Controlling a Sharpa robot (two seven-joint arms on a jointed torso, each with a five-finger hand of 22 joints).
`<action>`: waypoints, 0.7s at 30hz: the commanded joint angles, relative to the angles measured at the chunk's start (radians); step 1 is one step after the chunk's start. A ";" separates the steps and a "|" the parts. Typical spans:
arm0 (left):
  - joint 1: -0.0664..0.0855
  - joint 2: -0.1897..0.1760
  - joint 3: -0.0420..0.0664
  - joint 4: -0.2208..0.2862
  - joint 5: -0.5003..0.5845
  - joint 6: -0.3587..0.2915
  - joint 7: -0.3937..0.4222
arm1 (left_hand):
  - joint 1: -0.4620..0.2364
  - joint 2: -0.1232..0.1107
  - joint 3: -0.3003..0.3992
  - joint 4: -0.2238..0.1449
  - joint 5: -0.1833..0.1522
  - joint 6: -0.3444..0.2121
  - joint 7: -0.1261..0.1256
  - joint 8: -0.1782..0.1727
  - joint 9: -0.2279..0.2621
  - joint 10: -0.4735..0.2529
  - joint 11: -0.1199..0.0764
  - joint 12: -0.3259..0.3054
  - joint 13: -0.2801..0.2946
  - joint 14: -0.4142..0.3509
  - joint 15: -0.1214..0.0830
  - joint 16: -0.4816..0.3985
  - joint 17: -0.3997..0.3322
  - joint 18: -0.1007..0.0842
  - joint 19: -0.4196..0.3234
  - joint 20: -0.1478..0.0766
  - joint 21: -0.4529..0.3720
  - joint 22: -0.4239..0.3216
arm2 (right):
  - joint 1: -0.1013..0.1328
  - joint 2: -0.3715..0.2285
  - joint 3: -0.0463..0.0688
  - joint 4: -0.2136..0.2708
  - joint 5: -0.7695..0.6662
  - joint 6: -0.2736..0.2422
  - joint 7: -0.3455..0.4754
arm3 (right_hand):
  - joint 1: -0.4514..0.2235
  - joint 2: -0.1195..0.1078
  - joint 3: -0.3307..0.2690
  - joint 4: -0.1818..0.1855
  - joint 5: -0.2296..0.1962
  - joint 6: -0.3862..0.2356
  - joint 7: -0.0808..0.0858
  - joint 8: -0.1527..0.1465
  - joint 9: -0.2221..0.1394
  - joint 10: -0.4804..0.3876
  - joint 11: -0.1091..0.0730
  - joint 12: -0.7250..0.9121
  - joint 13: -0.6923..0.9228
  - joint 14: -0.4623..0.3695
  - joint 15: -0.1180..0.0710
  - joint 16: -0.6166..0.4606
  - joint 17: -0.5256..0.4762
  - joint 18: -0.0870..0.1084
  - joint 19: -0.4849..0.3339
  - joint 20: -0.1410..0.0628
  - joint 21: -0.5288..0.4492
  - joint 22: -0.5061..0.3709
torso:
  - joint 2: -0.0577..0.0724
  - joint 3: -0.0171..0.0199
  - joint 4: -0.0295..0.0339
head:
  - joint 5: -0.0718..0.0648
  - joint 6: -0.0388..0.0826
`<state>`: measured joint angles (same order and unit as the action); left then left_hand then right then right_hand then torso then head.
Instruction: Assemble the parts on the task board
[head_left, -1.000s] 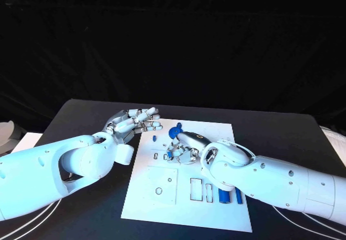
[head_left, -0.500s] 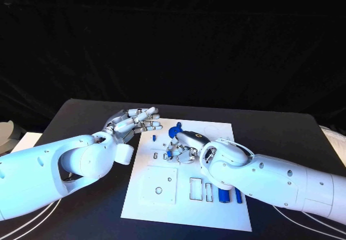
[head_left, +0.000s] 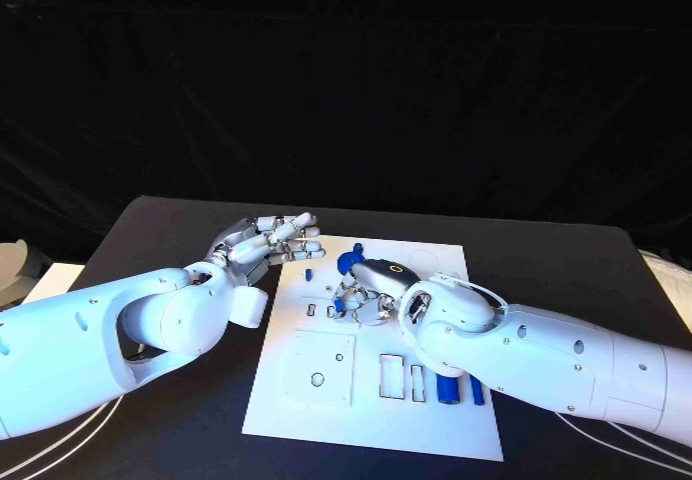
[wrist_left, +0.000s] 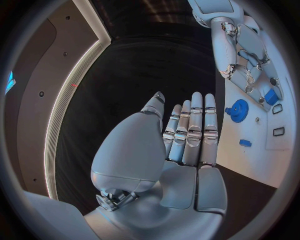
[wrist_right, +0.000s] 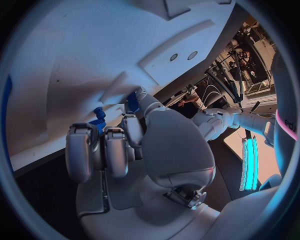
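Observation:
The white task board (head_left: 378, 420) lies in the middle of the black table. My right hand (head_left: 369, 288) is curled down over the board's upper middle and pinches a small blue part (head_left: 343, 299) against the board; that blue part (wrist_right: 132, 102) shows at its fingertips in the right wrist view. A blue gear (head_left: 351, 262) stands just beyond it, and a small blue piece (head_left: 310, 273) lies to its left. My left hand (head_left: 274, 241) hovers flat over the board's far left corner, fingers (wrist_left: 190, 131) straight and holding nothing.
Two blue cylinders (head_left: 449, 390) lie side by side near the board's front right, beside rectangular slots (head_left: 392, 378). A raised square plate (head_left: 320, 368) with a hole sits at the board's front left. Black table (head_left: 577, 270) surrounds the board.
My right hand has stayed almost in place by the gear, with the blue part under its fingers. The left hand has stayed nearly still.

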<state>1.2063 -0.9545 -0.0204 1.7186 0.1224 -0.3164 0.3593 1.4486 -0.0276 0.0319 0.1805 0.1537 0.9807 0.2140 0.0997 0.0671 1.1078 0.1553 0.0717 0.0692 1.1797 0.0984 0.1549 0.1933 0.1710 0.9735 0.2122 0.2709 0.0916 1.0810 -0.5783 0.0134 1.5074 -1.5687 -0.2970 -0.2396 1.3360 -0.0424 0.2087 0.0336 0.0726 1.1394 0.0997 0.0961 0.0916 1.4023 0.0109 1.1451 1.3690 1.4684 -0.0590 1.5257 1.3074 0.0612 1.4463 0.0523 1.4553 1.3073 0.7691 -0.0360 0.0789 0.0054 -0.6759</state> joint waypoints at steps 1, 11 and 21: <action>0.001 0.002 0.001 0.001 0.001 0.018 0.004 | 0.008 0.001 0.003 -0.006 -0.006 0.003 0.006 -0.007 0.000 0.004 0.003 -0.006 -0.001 0.001 0.006 -0.005 0.001 0.013 0.002 0.004 -0.003 -0.001 | -0.010 -0.004 -0.010 -0.009 -0.051 0.086 -0.051 | -0.004 -0.012 -0.005 0.002 -0.006 -0.008 0.003 -0.004 -0.002 -0.001 0.007 -0.008 -0.083 0.084 0.007 -0.003 0.178 -0.005 -0.005 0.002 -0.007 -0.001 | 0.000 0.0000 0.0001 | -0.001 -0.001; 0.001 0.003 0.001 0.000 0.001 0.020 0.004 | 0.009 0.002 0.004 -0.007 -0.006 0.003 0.006 -0.007 0.000 0.004 0.003 -0.006 -0.001 0.001 0.006 -0.006 0.002 0.013 0.002 0.004 -0.004 -0.002 | -0.011 -0.008 -0.012 -0.004 -0.065 0.109 -0.052 | -0.006 -0.020 -0.007 0.002 -0.009 -0.010 0.005 -0.007 -0.003 -0.003 0.008 -0.014 -0.087 0.084 0.008 -0.002 0.179 -0.005 -0.005 0.003 -0.008 -0.001 | 0.000 -0.0003 0.0002 | -0.001 -0.002; 0.001 0.002 0.001 -0.001 0.001 0.021 0.002 | 0.009 0.002 0.004 -0.007 -0.006 0.003 0.006 -0.007 0.000 0.004 0.003 -0.006 -0.001 0.001 0.006 -0.006 0.002 0.013 0.002 0.004 -0.004 -0.002 | -0.012 -0.012 -0.013 0.004 -0.086 0.104 -0.062 | -0.033 -0.055 -0.029 0.016 -0.011 -0.037 0.015 -0.024 -0.010 -0.010 0.018 -0.029 -0.097 0.083 0.016 -0.004 0.177 -0.005 -0.006 0.010 -0.009 -0.003 | 0.000 -0.0002 0.0011 | -0.003 -0.005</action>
<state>1.2063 -0.9539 -0.0204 1.7169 0.1224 -0.3160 0.3582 1.4486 -0.0276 0.0350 0.1774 0.1537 0.9807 0.2140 0.0958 0.0671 1.1078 0.1553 0.0717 0.0692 1.1797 0.0984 0.1549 0.1940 0.1709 0.9736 0.2122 0.2708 0.0917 1.0824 -0.5861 0.0127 1.5209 -1.6293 -0.2764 -0.2525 1.3011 -0.0863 0.1835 0.0496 0.0631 1.1088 0.1126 0.0760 0.0854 1.3915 0.0217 1.1204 1.2696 1.4662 -0.0495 1.5258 1.3081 0.0613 1.4427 0.0558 1.4516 1.3048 0.7690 -0.0362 0.0794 0.0032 -0.6800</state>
